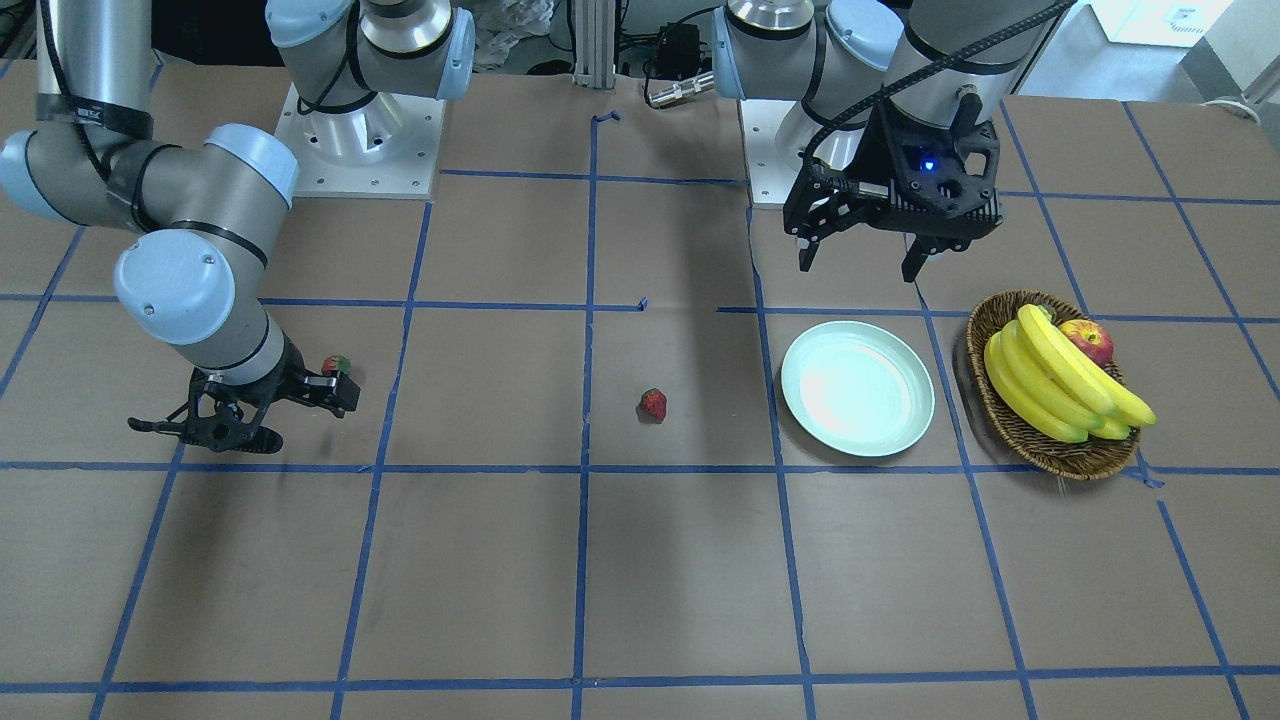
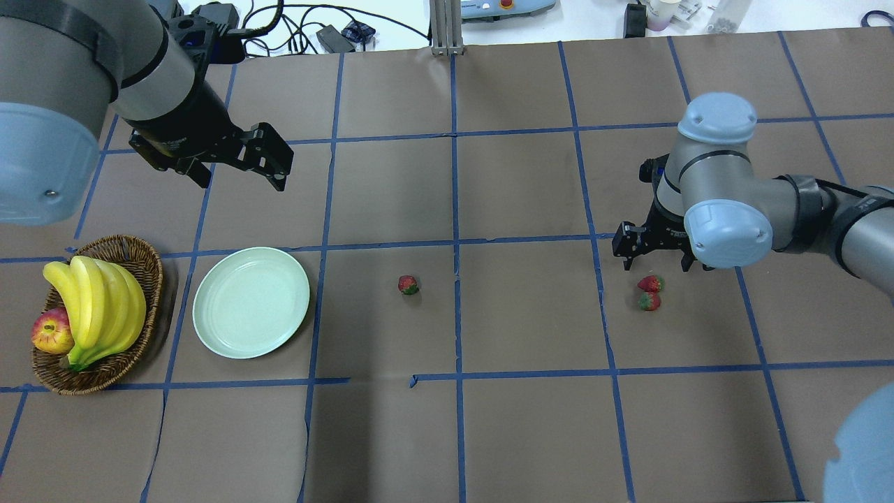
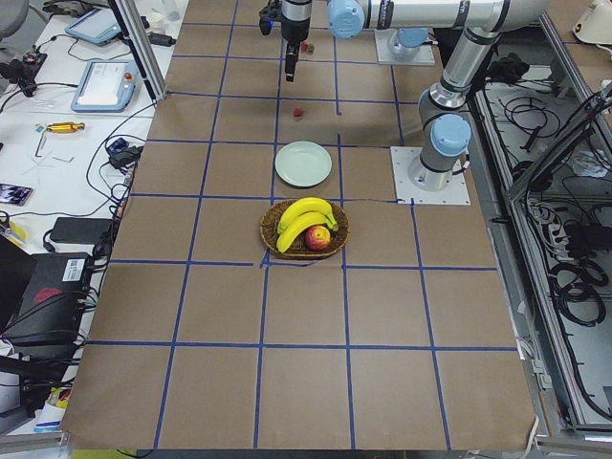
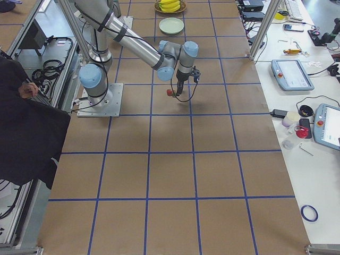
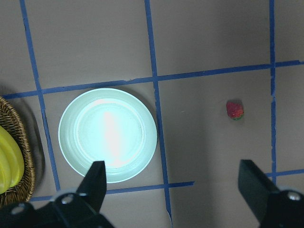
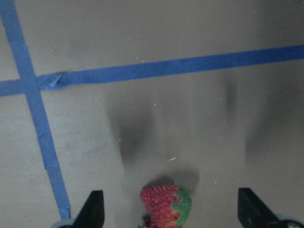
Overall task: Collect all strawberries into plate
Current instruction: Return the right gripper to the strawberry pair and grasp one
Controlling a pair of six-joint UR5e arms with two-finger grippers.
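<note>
Three strawberries lie on the table. One strawberry (image 2: 408,284) is near the middle and also shows in the left wrist view (image 5: 234,109). Two strawberries (image 2: 650,283) (image 2: 649,301) lie touching at the right. The mint-green plate (image 2: 251,302) is empty, left of the middle. My right gripper (image 2: 656,265) is open and hovers low just behind the pair. In its wrist view one strawberry (image 6: 166,206) sits between the open fingers (image 6: 92,209). My left gripper (image 2: 241,181) is open and empty, raised behind the plate (image 5: 108,134).
A wicker basket (image 2: 133,258) with bananas (image 2: 98,300) and an apple (image 2: 52,330) stands left of the plate. Blue tape lines grid the brown table. The arm bases (image 1: 360,130) stand at the robot's edge of the table.
</note>
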